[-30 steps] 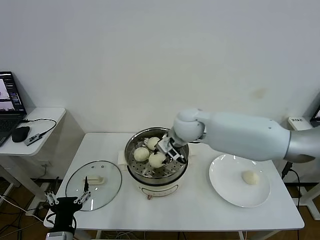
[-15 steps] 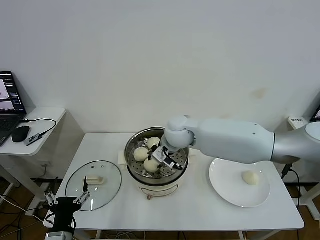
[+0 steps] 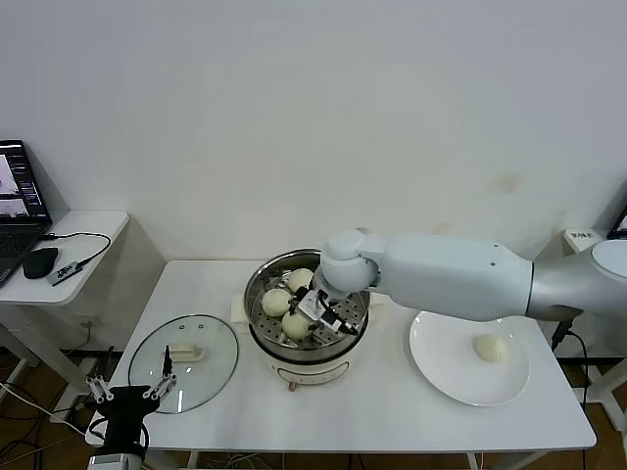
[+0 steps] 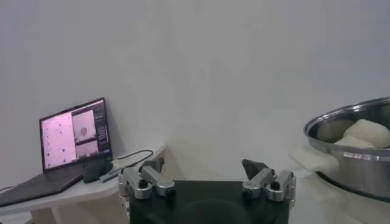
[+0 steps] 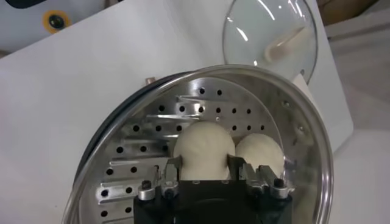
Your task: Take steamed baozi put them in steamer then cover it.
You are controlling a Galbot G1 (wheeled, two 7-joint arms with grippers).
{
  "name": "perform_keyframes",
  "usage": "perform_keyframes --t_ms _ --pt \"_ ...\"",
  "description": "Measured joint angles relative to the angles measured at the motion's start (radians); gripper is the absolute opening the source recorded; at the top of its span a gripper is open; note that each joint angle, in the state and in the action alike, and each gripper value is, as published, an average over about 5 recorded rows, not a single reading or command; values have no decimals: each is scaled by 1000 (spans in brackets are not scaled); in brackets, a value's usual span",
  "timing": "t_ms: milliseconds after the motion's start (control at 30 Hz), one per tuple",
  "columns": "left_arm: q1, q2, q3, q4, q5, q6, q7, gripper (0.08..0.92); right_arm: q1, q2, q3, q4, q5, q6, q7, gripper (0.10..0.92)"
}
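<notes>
The right gripper (image 3: 312, 315) is down inside the steamer (image 3: 257, 294), a shiny steel basket with a perforated floor on a white pot base at the middle of the white table (image 3: 382, 406). In the right wrist view its fingers (image 5: 172, 168) flank a steamed baozi (image 5: 205, 148) on either side; they seem to touch the bun, though whether they clamp it or have just let go is hard to tell. That bun sits on the perforated floor, with a second bun (image 5: 259, 152) just beside it. From the head camera three buns lie in the basket: the one between the fingers (image 3: 295, 324), one beside it (image 3: 276, 302) and one farther back (image 3: 300, 280). A fourth bun (image 3: 490, 347) rests on the flat white plate (image 3: 441, 364) on the robot's right. The cover (image 3: 183, 350), a glass lid with a cream handle, lies flat on the table to the steamer's left. The left gripper (image 3: 130, 391) is held high off the table's near left corner, jaws spread wide and empty.
</notes>
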Motion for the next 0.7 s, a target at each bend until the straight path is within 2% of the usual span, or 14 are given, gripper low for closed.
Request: perform_keyframes --t_ms 233,333,700 --pt "1 0 1 -2 0 0 0 823 18 -19 12 17 20 -4 -3 756" --pt "0 2 1 -4 0 0 0 823 32 -35 23 29 38 -12 -7 808" --pt "-16 21 7 -9 -9 6 4 823 89 -176 97 94 141 -90 -47 823"
